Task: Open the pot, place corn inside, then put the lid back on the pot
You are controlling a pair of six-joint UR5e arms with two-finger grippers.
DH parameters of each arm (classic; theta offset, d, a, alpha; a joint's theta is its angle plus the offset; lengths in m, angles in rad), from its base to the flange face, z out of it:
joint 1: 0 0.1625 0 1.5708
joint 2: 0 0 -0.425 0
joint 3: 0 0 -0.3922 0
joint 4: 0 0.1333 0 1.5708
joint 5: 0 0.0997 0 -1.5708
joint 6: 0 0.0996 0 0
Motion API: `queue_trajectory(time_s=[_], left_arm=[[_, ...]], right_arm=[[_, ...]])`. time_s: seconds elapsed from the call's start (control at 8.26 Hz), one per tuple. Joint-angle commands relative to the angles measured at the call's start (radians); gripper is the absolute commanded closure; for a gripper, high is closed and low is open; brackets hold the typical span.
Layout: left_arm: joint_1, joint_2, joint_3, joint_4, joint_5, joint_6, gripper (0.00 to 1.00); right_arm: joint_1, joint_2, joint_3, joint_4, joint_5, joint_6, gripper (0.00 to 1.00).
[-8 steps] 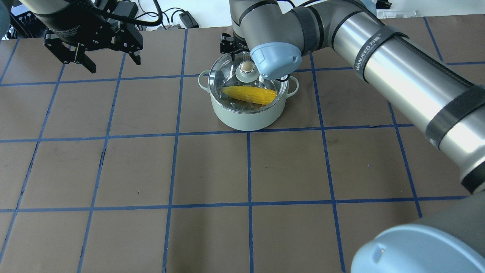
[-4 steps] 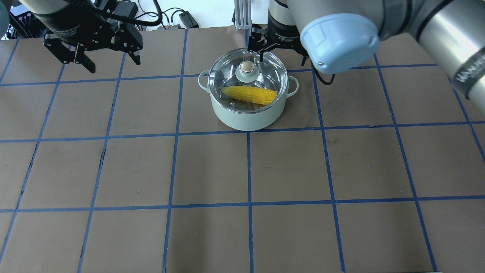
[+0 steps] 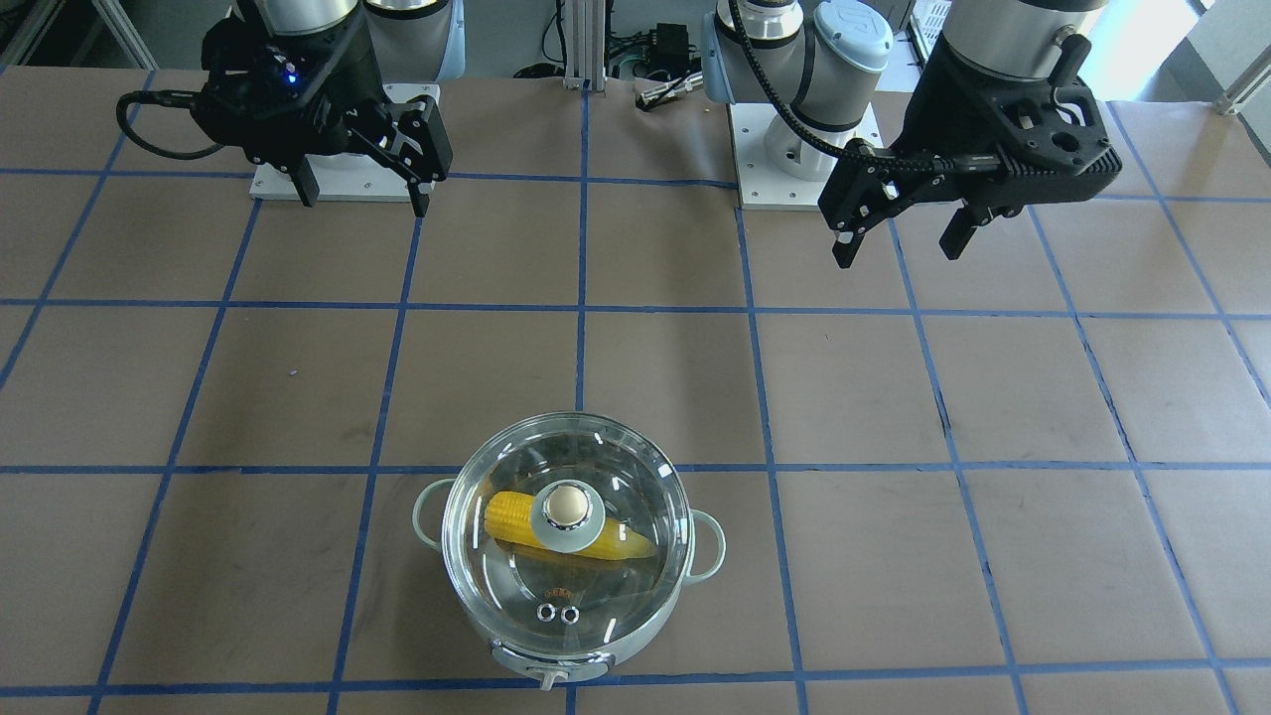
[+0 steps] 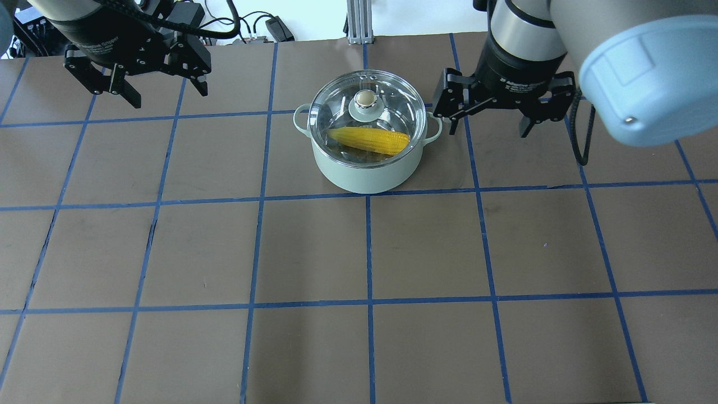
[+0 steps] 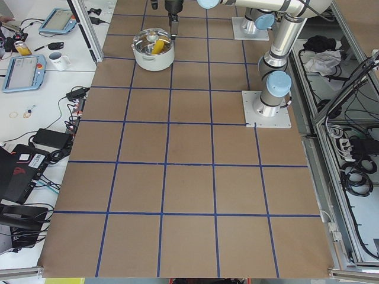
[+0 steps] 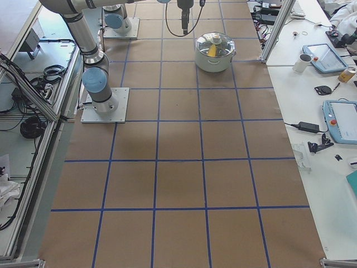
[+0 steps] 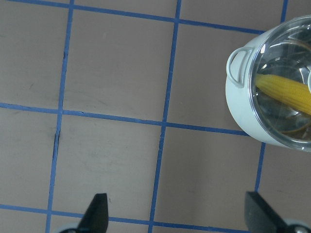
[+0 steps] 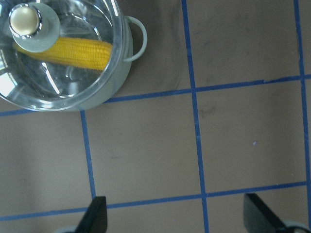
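Observation:
The mint-green pot [image 4: 364,171] stands at the far middle of the table with the clear glass lid [image 4: 387,106] seated on it. The yellow corn [image 4: 370,140] lies inside, seen through the glass. My right gripper [image 4: 487,130] is open and empty, hanging to the right of the pot, apart from it. My left gripper [image 4: 168,96] is open and empty, far left of the pot. The front view shows the pot [image 3: 516,660], lid [image 3: 596,596], corn [image 3: 506,516], right gripper [image 3: 364,204] and left gripper [image 3: 899,253]. The right wrist view shows the pot [image 8: 124,53] at top left.
Brown table with a blue tape grid [image 4: 368,247]. Cables and an aluminium post [image 4: 355,19] lie beyond the far edge. Both arm bases [image 3: 804,149] stand on the robot's side. Side benches hold tablets and a mug [image 5: 59,59].
My right arm has swung away from over the lid to the pot's right, its gripper open. The lid stays on the pot. The left arm has not moved.

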Motion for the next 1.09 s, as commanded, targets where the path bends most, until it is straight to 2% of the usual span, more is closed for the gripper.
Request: queue_trajectory(time_s=[0.0,0.36,0.48,0.61,0.97], left_arm=[[0.000,0.001,-0.001,0.000,0.000,0.000,0.00],[0.000,0.001,-0.001,0.000,0.000,0.000,0.00],[0.000,0.001,0.001,0.000,0.005,0.000,0.00],[0.000,0.002,-0.001,0.000,0.006,0.000,0.00],[0.000,0.002,-0.001,0.000,0.006,0.000,0.00]], right_arm=[[-0.010,-0.032,0.012,0.046,-0.001,-0.030,0.00],[-0.050,-0.025,0.001,-0.010,0.007,-0.110,0.00],[-0.094,-0.025,-0.002,-0.011,0.083,-0.114,0.00],[-0.102,-0.026,0.002,-0.009,0.108,-0.121,0.00],[-0.101,-0.029,0.001,-0.011,0.057,-0.121,0.00]])
